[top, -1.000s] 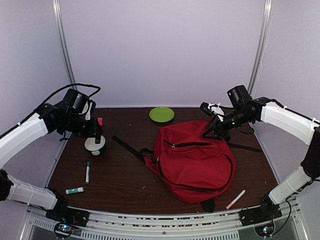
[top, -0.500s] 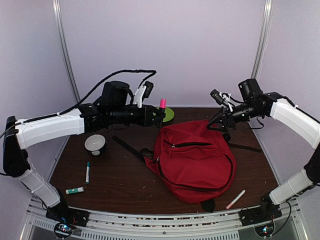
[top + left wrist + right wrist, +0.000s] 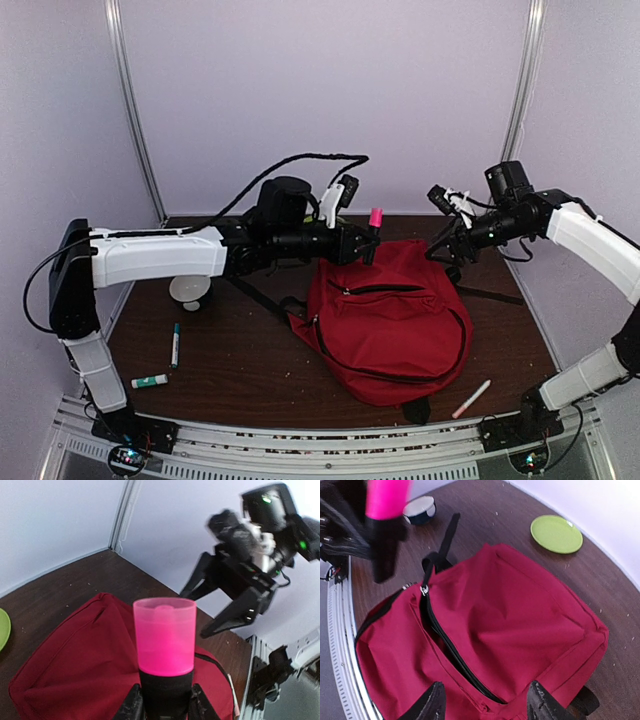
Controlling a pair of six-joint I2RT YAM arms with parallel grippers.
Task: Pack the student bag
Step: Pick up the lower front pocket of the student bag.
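Student bag blocks right half; left arm stretches across mid-table; bare tabletop between marker and bag.

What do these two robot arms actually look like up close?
The left arm and right arm have smooth white shells on their long segments, linked by chunky black joints. The left gripper and right gripper are black, each with two slim angular fingers. A thick black cable loops above the left arm. Small green lights glow on the right wrist.
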